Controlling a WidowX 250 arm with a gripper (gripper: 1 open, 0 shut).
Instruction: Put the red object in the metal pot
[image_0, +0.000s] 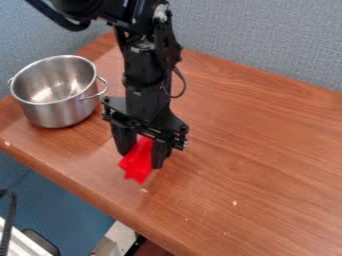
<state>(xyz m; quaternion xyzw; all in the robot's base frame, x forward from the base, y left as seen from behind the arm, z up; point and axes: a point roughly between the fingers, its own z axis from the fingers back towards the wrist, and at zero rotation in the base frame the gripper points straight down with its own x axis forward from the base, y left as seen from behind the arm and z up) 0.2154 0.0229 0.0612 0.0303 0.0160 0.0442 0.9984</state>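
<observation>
The red object (135, 163) is a bright red block near the table's front edge, its lower end showing below the black fingers. My gripper (142, 154) points straight down over it and is shut on it, the fingers pressed to either side of its upper part. Whether the block rests on the wood or hangs just above it I cannot tell. The metal pot (56, 90) stands upright and empty at the left of the table, well apart from the gripper.
The brown wooden table (247, 150) runs to the right and back, with its front edge just below the red block. A grey-blue wall lies behind. The black arm (144, 60) rises over the table's middle, right of the pot.
</observation>
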